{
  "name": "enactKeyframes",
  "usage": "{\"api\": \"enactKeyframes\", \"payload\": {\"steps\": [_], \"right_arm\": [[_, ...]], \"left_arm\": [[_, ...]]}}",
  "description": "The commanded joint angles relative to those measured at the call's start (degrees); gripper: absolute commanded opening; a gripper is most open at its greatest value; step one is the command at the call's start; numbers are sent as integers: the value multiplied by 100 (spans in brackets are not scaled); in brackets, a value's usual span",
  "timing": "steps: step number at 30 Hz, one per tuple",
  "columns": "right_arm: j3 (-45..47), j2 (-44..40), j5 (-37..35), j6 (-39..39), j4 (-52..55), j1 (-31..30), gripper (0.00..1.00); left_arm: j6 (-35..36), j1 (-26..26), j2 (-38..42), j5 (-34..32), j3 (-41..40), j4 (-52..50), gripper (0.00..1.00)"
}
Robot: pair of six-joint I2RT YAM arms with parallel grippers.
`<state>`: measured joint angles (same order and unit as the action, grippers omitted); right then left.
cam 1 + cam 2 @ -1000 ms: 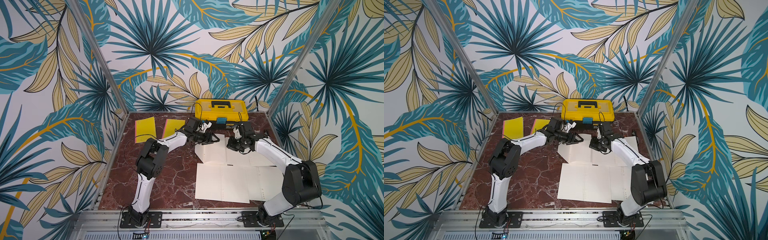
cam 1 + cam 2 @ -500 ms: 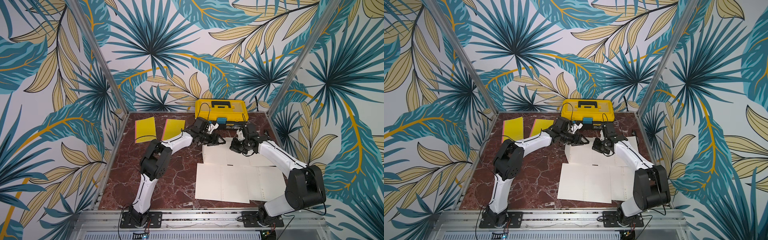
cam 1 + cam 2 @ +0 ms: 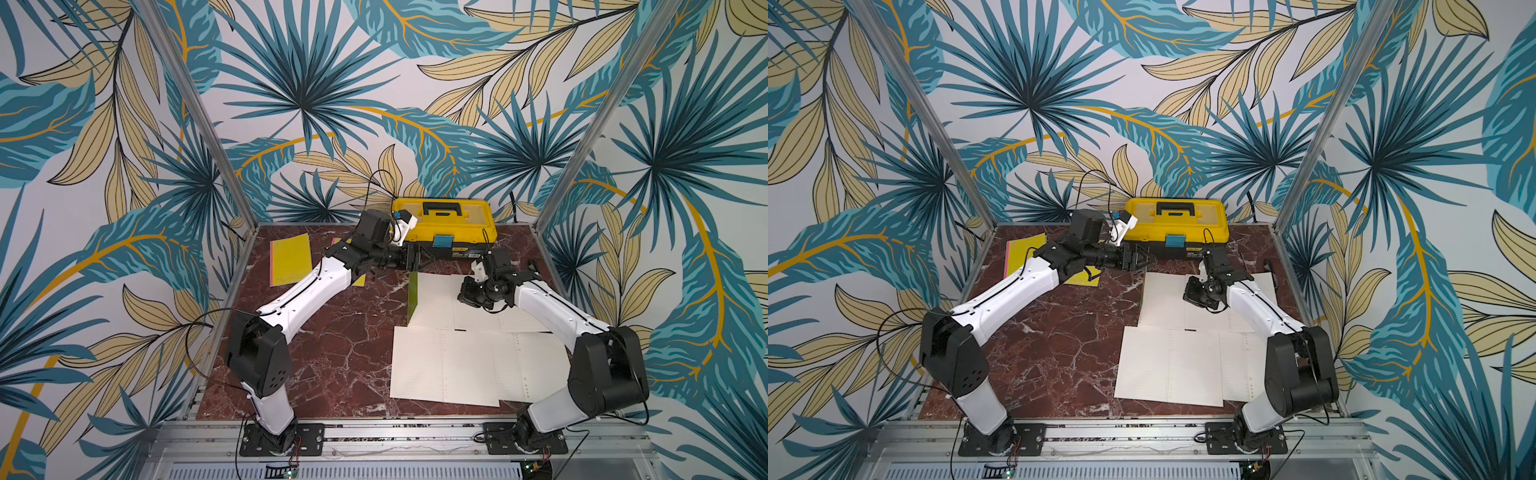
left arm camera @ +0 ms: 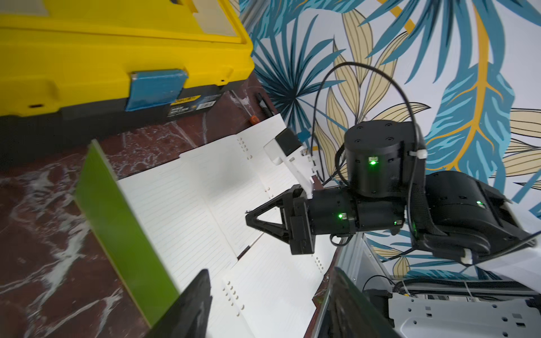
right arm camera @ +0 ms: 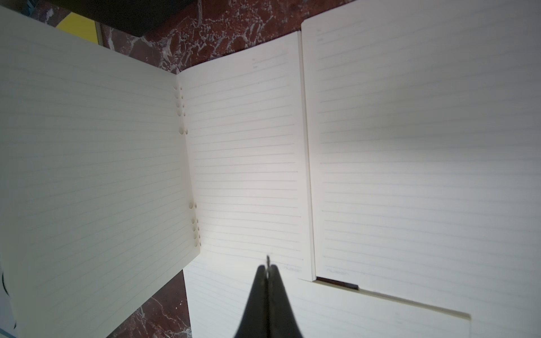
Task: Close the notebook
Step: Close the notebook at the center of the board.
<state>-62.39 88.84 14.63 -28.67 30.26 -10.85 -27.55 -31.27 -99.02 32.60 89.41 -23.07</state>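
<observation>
1. Left gripper (image 3: 428, 259): jaws apart, empty, just above the green cover (image 3: 412, 297) in frame. Right gripper (image 3: 466, 294): jaws together, tip over the notebook (image 3: 434, 299).
2. Notebook lies open right of centre, cover standing on edge.
3. Judged light; cover stiff, leaves limp. Take the cover's free upper edge.
4. A second earlier, no upright green showed.

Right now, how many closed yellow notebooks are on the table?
2. One yellow notebook lies flat near the back left corner; the second yellow notebook lies beside it, toward the toolbox, mostly hidden under the left arm.
</observation>
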Motion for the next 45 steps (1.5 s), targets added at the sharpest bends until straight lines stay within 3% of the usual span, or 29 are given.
{"api": "enactKeyframes", "payload": {"steps": [1, 7, 17, 29, 45], "right_arm": [[104, 72, 50, 62, 15, 22, 6], [113, 85, 57, 67, 6, 22, 6], [27, 115, 247, 144, -22, 22, 10], [-316, 1130, 751, 160, -396, 9, 8], [-738, 2275, 620, 217, -398, 4, 7]], "left_arm": [[144, 194, 87, -573, -416, -396, 66], [197, 299, 36, -812, -766, -330, 66], [207, 227, -1016, -797, -540, -338, 64], [193, 104, -1733, -719, -167, -336, 64], [136, 36, -2160, -698, 52, -455, 63]]}}
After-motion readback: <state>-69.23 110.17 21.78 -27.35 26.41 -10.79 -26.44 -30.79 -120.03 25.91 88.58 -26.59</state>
